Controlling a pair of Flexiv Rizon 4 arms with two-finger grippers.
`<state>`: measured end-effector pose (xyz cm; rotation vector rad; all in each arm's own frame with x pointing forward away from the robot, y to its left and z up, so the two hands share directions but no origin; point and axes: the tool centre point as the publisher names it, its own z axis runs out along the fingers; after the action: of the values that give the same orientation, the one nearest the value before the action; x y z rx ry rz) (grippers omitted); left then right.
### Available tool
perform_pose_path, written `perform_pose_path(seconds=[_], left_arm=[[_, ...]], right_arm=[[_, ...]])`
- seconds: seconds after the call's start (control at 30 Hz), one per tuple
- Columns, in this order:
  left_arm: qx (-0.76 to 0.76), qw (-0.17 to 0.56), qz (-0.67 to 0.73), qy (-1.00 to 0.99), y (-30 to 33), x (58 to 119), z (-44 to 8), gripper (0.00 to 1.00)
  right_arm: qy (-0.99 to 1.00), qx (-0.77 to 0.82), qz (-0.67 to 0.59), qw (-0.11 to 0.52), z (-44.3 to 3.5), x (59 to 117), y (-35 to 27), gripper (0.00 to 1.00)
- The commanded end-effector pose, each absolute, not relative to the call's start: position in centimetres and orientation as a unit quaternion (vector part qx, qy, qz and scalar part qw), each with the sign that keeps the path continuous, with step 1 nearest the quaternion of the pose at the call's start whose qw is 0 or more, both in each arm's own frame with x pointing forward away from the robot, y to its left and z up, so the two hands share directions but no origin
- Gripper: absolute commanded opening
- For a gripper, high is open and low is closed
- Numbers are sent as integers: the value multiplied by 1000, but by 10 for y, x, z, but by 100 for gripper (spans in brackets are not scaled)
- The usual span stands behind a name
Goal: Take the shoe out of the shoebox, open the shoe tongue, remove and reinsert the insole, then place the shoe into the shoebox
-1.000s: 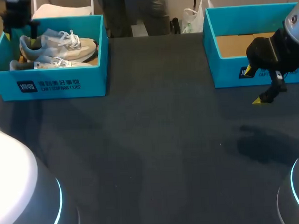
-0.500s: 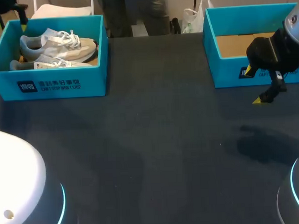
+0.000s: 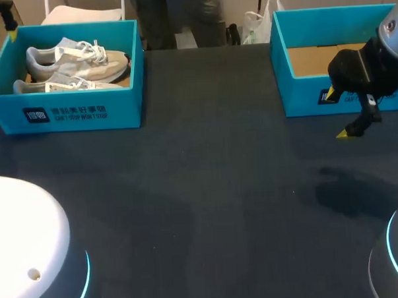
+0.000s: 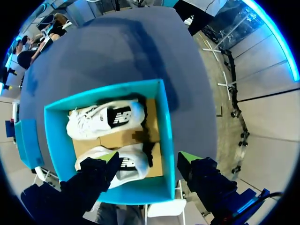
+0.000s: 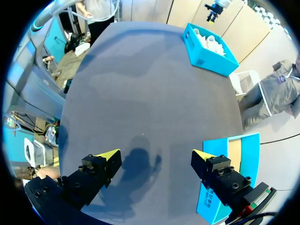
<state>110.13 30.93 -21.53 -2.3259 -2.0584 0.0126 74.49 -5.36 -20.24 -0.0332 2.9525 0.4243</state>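
The teal shoebox [image 3: 85,113] stands at the table's far left with two pale grey sneakers in it: one [image 3: 76,58] at the back, one [image 3: 64,84] at the front. The left wrist view looks straight down into the shoebox [image 4: 166,122], with one sneaker [image 4: 105,119] ahead of the fingers and the other [image 4: 122,166] nearer them. My left gripper [image 4: 150,158] hangs high above the box, open and empty; in the head view only a bit of the left gripper [image 3: 10,28] shows at the far left corner. My right gripper [image 3: 356,125] [image 5: 155,153] is open and empty over bare table.
A second teal box [image 3: 302,98] with a cardboard bottom sits at the far right, just behind the right gripper, and this box [image 5: 232,154] lies beside its finger in the right wrist view. Rounded arm housings [image 3: 25,249] fill the near corners. Dark tabletop lies between the boxes.
My left gripper has lifted away from the shoebox's back left corner, up and to the left, nearly out of the head view. The shoes and the right arm have not moved.
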Motion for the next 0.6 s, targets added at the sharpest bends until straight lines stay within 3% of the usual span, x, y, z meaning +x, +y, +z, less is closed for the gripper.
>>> perform_pose_path(seconds=[0.03, 0.1, 0.2, 0.6], left_arm=[[-749, -16, -27, -662, 312, 1065, -213, 82], [-748, -11, -25, -663, 311, 1060, -215, 82], [-745, -1, -23, -666, 310, 1054, -218, 100], [-745, -1, -23, -666, 310, 1054, -218, 100]], right_arm=[[987, -11, 141, 79, -203, 746, -53, 100], [987, -11, 141, 79, -203, 746, -53, 100], [987, -11, 141, 79, -203, 746, -53, 100], [987, -11, 141, 79, -203, 746, -53, 100]])
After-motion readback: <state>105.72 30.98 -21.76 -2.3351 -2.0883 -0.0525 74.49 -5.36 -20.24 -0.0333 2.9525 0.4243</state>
